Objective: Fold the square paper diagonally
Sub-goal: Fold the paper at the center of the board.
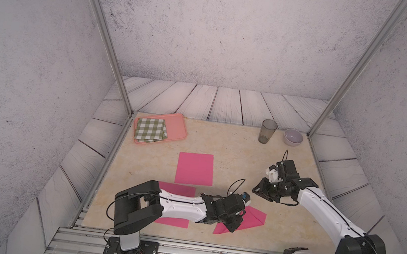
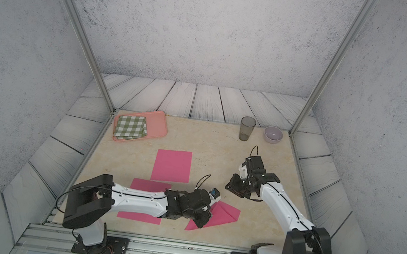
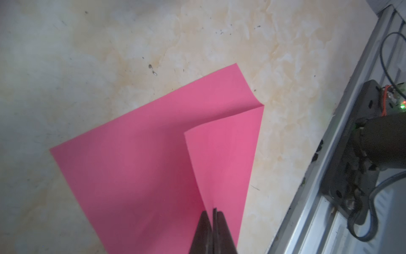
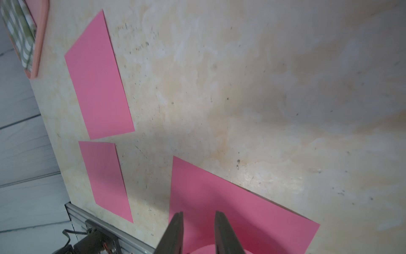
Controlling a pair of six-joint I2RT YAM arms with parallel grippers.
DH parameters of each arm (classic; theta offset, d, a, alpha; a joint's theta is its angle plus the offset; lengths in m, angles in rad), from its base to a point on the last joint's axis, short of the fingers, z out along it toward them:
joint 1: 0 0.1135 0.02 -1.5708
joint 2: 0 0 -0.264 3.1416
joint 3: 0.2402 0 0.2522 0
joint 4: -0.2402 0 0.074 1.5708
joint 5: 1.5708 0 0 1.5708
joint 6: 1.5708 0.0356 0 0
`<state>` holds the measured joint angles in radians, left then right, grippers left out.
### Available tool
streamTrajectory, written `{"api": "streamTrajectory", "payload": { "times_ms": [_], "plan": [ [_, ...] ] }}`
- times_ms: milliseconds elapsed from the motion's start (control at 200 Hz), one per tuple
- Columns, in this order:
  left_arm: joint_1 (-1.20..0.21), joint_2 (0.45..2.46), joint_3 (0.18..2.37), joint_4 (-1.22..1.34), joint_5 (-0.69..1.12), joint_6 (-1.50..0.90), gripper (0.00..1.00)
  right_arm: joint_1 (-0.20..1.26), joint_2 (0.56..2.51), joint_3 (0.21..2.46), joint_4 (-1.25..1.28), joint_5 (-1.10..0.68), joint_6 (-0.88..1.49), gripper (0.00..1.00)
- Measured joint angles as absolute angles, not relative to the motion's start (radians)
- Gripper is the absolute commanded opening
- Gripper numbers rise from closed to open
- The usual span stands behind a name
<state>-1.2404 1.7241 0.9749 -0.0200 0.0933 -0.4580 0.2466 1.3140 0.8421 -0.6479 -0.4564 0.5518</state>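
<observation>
Beige marbled tabletop (image 1: 234, 150) holds pink paper (image 1: 254, 217) between speckled grey walls (image 1: 223, 28).

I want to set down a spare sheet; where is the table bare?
Bare: the far strip between the tray and the cup, and the stretch between the flat pink sheet and the right gripper. Crowded: the near edge, where the left gripper pinches the half-folded paper beside another sheet.

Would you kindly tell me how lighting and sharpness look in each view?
In both top views the light is soft and even, though the frame post leans from wide-angle distortion. In the left wrist view the folded pink paper is sharp but shaded beside the left gripper, itself blurred. In the right wrist view the image is soft, with a broad shadow on the table.
</observation>
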Motion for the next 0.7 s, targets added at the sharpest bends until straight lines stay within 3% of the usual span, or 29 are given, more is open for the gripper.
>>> {"api": "streamTrajectory", "payload": {
  "times_ms": [265, 701],
  "plan": [
    [-1.240, 1.702, 0.976, -0.043, 0.090, -0.408, 0.00, 0.247, 1.358, 0.767, -0.626, -0.568, 0.492, 0.24],
    [-1.240, 1.665, 0.919, -0.009, 0.054, -0.397, 0.00, 0.247, 1.442, 0.681, -0.537, -0.562, 0.467, 0.17]
  ]
}}
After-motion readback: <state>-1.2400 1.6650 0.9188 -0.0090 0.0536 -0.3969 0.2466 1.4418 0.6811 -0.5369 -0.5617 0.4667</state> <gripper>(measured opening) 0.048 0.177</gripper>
